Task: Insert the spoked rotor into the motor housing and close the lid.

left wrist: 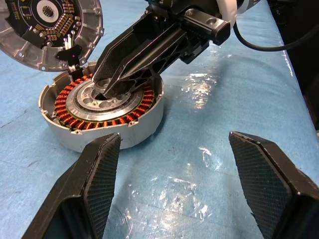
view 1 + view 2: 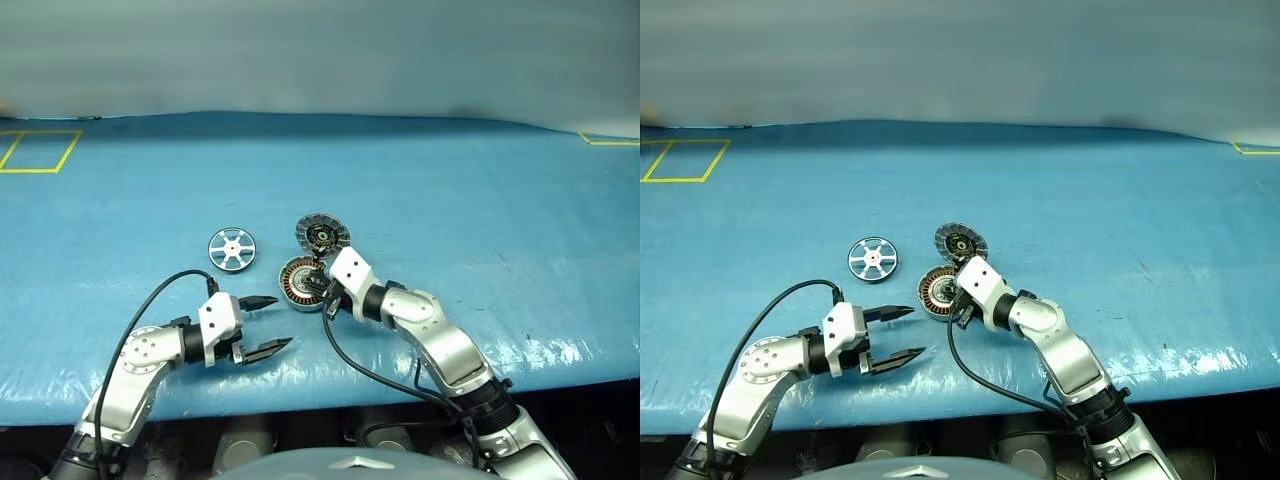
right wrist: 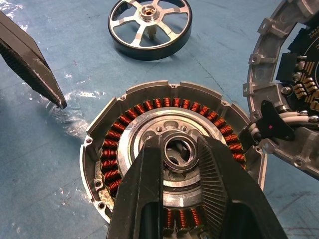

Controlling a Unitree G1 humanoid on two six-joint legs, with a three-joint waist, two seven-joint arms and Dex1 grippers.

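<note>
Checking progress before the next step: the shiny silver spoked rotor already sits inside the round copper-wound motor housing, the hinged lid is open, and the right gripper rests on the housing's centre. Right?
Not quite. The shiny silver spoked rotor lies on the blue table apart from the round copper-wound motor housing, as the left eye view shows. The hinged lid is open, and the right gripper rests on the housing's centre.

Blue table cover (image 2: 450, 200) (glossy, wrinkled near front edge); yellow tape outline (image 2: 40, 150) at far-left corner.

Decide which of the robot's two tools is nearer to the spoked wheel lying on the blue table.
Left. The left tool hangs open just in front of the spoked wheel; the right tool rests farther off, on the motor housing.
</note>
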